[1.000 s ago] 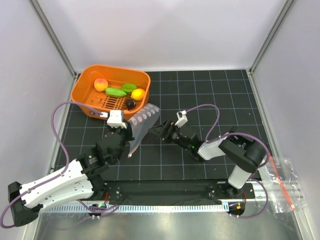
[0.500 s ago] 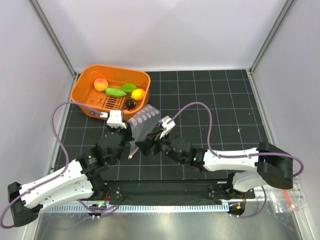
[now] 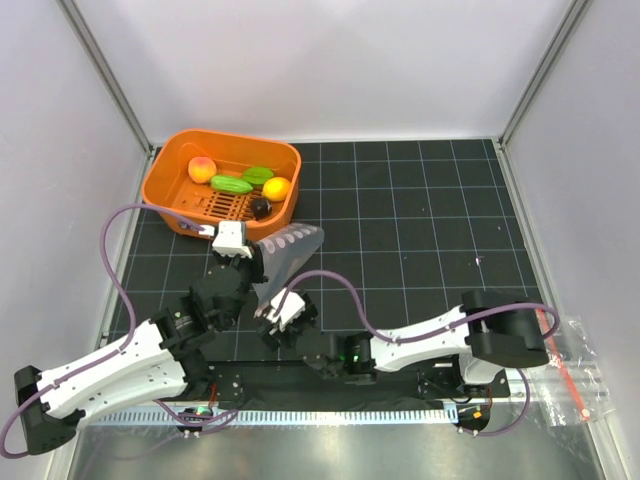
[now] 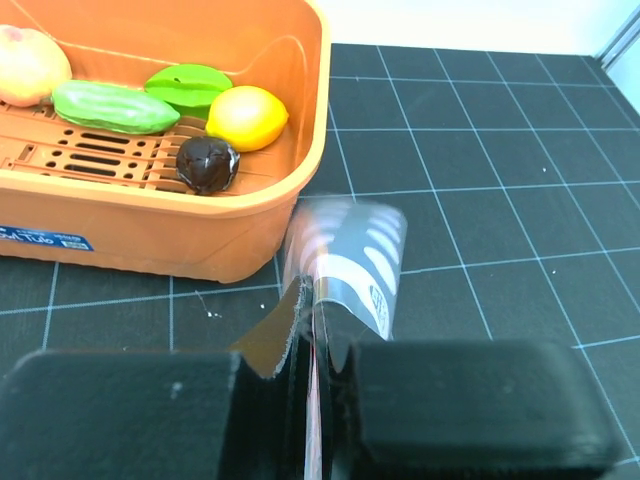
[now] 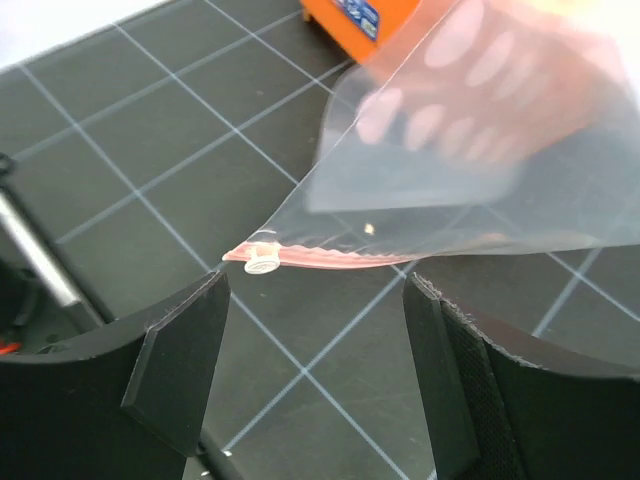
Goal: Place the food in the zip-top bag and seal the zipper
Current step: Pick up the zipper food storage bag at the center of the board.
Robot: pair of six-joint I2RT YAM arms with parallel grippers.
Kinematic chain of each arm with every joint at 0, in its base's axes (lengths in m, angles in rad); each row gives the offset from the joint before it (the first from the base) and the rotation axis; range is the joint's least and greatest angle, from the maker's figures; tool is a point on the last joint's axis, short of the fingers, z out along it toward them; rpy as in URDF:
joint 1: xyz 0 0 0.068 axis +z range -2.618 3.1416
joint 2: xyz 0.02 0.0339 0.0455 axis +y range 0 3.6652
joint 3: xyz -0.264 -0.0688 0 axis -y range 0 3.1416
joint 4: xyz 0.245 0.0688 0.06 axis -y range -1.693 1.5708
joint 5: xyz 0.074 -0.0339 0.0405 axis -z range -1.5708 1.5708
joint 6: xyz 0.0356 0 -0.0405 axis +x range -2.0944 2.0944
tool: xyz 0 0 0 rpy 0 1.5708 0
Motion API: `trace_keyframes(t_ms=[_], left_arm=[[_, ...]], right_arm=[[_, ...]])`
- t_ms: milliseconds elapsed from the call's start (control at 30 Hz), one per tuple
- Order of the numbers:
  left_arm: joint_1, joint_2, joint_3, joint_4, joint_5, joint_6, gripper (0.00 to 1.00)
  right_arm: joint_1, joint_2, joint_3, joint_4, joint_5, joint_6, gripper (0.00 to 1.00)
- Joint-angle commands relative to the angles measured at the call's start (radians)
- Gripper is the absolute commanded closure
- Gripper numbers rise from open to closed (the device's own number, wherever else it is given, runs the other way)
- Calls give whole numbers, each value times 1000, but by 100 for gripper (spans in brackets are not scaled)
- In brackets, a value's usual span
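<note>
Left hand (image 4: 318, 365) clenched on the zip-top bag (image 4: 350, 255), pinching it by one edge. The bag is held up off the desk (image 3: 420, 220), and its far end reaches toward the orange basket (image 4: 150, 230), close to the near wall; can't tell if it touches. Right hand (image 5: 318, 300) released, fingers (image 5: 180, 370) spread wide with nothing between them. Pink zipper (image 5: 330, 260) hangs just past the fingertips, with a small clear slider (image 5: 262, 263) at its left end, clear of both fingers. In the top view the right hand sits low, just on the arm-base side of the bag's lower end, close beside the left hand. All the food is in the basket, none in the bag: peach ball (image 4: 28, 62), long green piece (image 4: 100, 105), rounder green piece (image 4: 190, 85), yellow fruit (image 4: 247, 117), dark purple piece (image 4: 207, 163). Bag mouth open or sealed: can't tell. Second clear bag (image 3: 570, 360) with a red strip lies past the desk's right near corner.
</note>
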Motion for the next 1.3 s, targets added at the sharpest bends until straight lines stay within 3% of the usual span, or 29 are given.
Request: trace_keyframes(t_ms=[0, 567, 700, 767, 1000, 1267], left_arm=[[5, -22, 29, 11, -4, -23, 93], [3, -24, 27, 8, 38, -42, 92], [3, -27, 26, 8, 32, -40, 93], [3, -32, 24, 6, 30, -40, 95], [3, -33, 24, 5, 18, -37, 100], [5, -13, 29, 5, 33, -40, 100]], right_arm=[[50, 32, 33, 192, 193, -123, 23], [86, 150, 83, 462, 360, -273, 15], [81, 182, 93, 533, 426, -329, 22], [67, 187, 88, 533, 446, -327, 24], [-6, 167, 102, 305, 449, -149, 28], [-3, 35, 13, 317, 296, -100, 21]])
